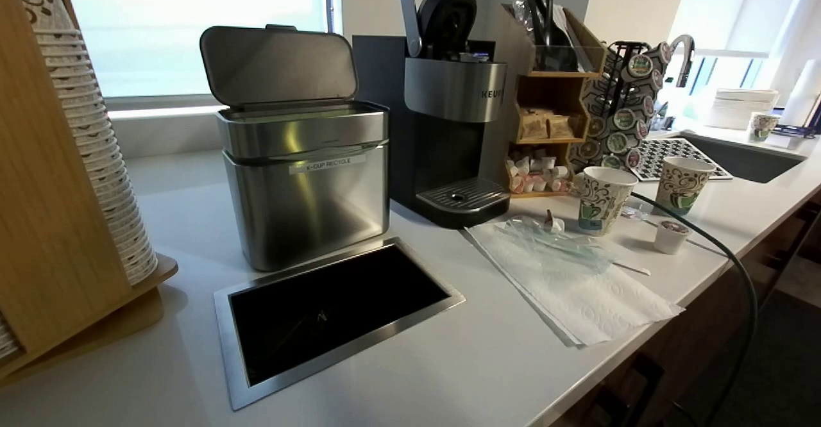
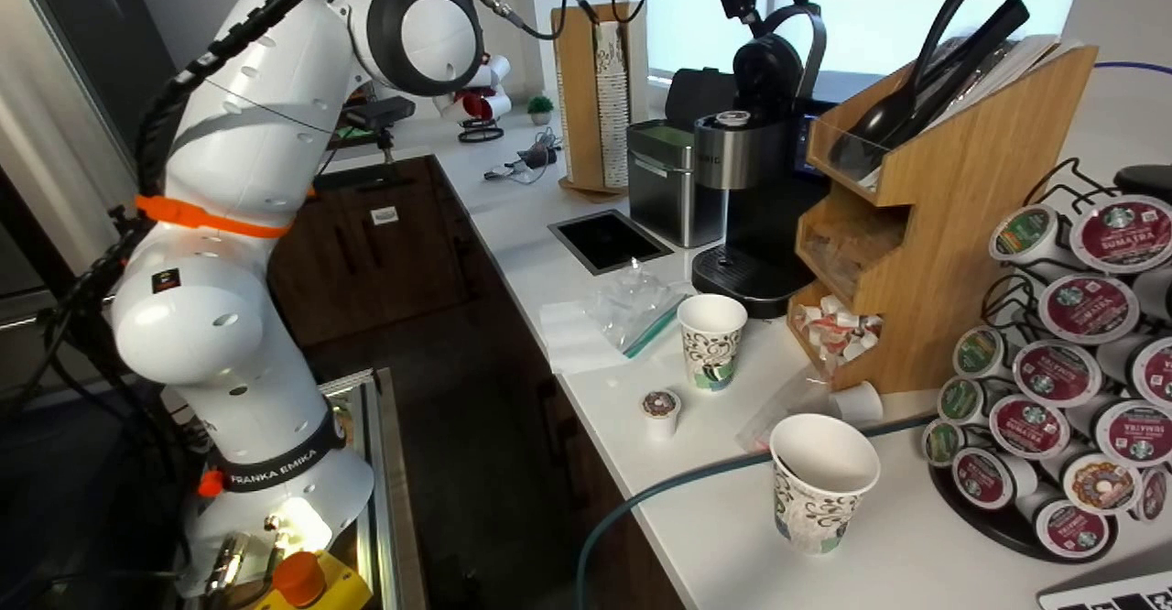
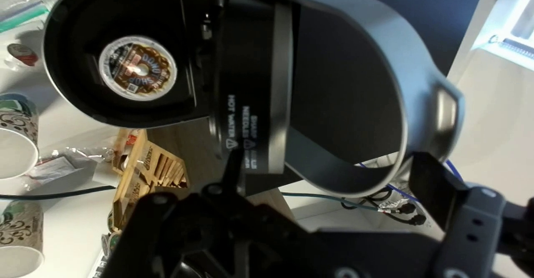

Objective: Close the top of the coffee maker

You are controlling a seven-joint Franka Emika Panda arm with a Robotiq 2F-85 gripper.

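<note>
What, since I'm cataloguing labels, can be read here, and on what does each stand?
"K-CUP RECYCLE": label on the steel bin.
"KEUR", end out of sight: front of the coffee maker.
"HOT WATER" beside a warning triangle: raised lid.
"SHARP NEEDLES", another triangle: same lid.
"DONUT SHOP": pod in the coffee maker.
"SUMATRA": several racked pods.
"FRANKA EMIKA": black band on the robot arm.
Too blurred or small: other lid and pod print, cabinet sticker.
</note>
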